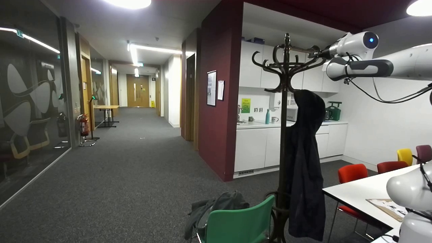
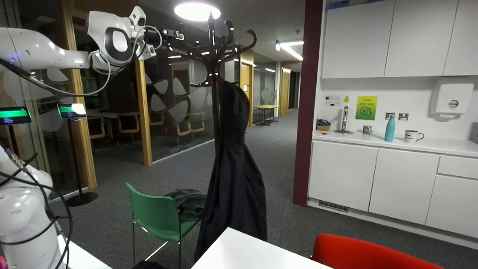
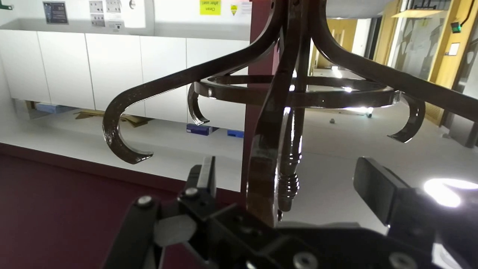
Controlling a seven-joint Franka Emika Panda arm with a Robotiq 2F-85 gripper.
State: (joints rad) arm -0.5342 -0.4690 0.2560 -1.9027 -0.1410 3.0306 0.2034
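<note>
Wrist view is upside down, fyi. The gripper [image 3: 284, 178] is right by the coat stand [image 1: 283, 138], fingers [image 3: 373, 191] wide apart, with one hook [image 3: 263, 168] showing between them. Depth is hard to read there, so I can't swear they actually reach round it. Stuff crowding things: the ring [image 3: 321, 100] and the other hooks [image 3: 111, 123] spread out just behind that one, and a black coat [image 2: 237, 160] hangs on the coat stand, hiding its lower part in an exterior view. A green chair [image 2: 155, 213] with a dark garment [image 2: 188, 201] on the seat is just beside, and the corner of a white table [image 2: 257, 254] juts in front of the coat's bottom end there. Red chair [image 2: 366, 254] next to the table; bottle [image 2: 389, 127] and mug [image 2: 411, 136] on the counter [image 2: 354, 138], well off. As for the coat stand, it's upright, long axis vertical, upper hooks reaching outward all round and curling up at the ends. The nearest hook runs out from the middle toward the gripper.
</note>
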